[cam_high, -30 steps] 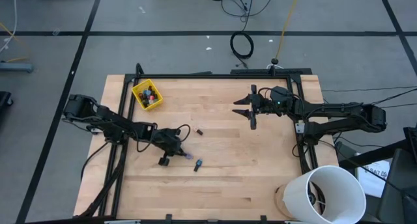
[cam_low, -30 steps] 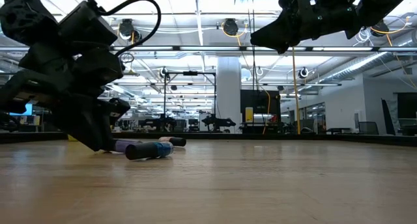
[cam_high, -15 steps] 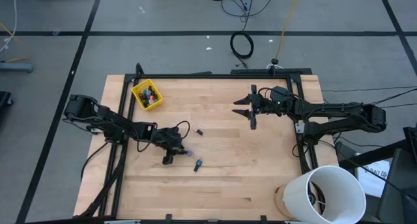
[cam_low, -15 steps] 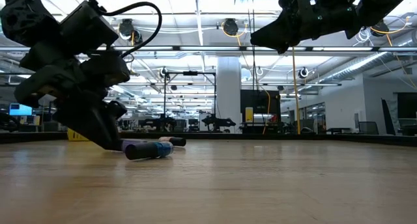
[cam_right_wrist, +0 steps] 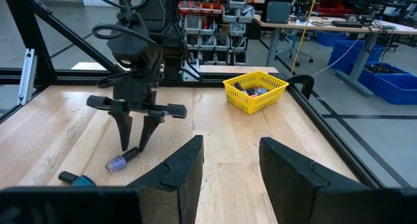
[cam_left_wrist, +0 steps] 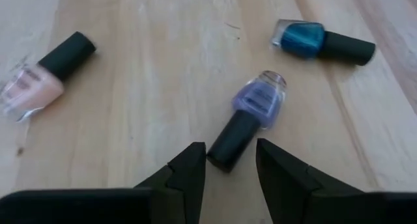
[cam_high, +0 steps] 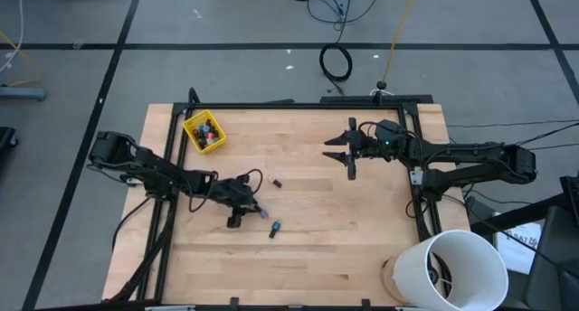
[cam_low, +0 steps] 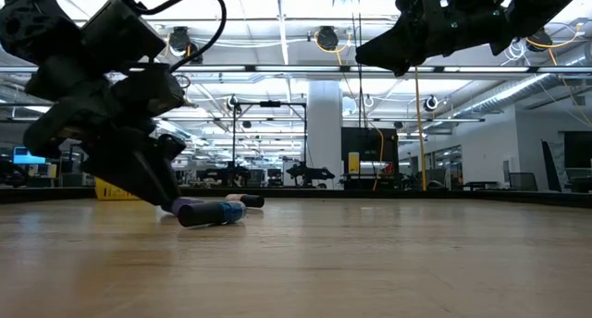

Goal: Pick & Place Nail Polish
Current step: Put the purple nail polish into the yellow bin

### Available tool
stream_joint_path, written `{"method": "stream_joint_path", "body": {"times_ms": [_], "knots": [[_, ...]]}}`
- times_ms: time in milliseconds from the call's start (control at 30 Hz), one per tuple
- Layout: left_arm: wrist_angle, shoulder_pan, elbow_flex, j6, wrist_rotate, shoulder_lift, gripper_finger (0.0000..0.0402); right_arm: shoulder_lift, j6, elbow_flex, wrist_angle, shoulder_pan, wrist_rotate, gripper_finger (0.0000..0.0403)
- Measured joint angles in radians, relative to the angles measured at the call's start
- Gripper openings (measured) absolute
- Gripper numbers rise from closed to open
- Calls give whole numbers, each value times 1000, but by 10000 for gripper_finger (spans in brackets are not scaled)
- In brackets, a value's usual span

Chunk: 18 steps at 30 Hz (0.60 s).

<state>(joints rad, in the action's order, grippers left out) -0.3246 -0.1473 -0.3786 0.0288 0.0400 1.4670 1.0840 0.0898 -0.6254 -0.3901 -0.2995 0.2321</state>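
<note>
Three nail polish bottles lie on their sides on the wooden table: a purple one (cam_left_wrist: 257,107), a blue one (cam_left_wrist: 322,42) and a pale pink one (cam_left_wrist: 36,81), all with dark caps. My left gripper (cam_left_wrist: 229,168) is open and low over the table at the left middle (cam_high: 236,218). Its fingertips stand on either side of the end of the purple bottle's cap (cam_left_wrist: 228,142). I cannot see that they touch it. My right gripper (cam_high: 349,153) is open and empty, held above the table's far right part. A small yellow bin (cam_high: 204,133) at the far left holds more bottles.
A large white bucket (cam_high: 450,268) stands off the table's near right corner. A black frame (cam_high: 298,104) runs along the table's edges. Bare wood lies between the two arms and along the near edge.
My left gripper has moved a little toward the table's right edge, low over the table, closing in on the purple bottle's cap. The purple bottle has shifted a little; the other bottles have stayed where they were.
</note>
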Motion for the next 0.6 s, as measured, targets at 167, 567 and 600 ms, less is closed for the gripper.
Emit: {"method": "stream_joint_path", "body": {"times_ms": [167,567,600], "knots": [[-1,-5,0,5,1,0,136,0,0,0,0,0,0,139],[-66,3,-2,206,-52,-1,146,0,0,0,0,0,0,139],[-69,3,-2,211,-56,-1,152,0,0,0,0,0,0,139]]}}
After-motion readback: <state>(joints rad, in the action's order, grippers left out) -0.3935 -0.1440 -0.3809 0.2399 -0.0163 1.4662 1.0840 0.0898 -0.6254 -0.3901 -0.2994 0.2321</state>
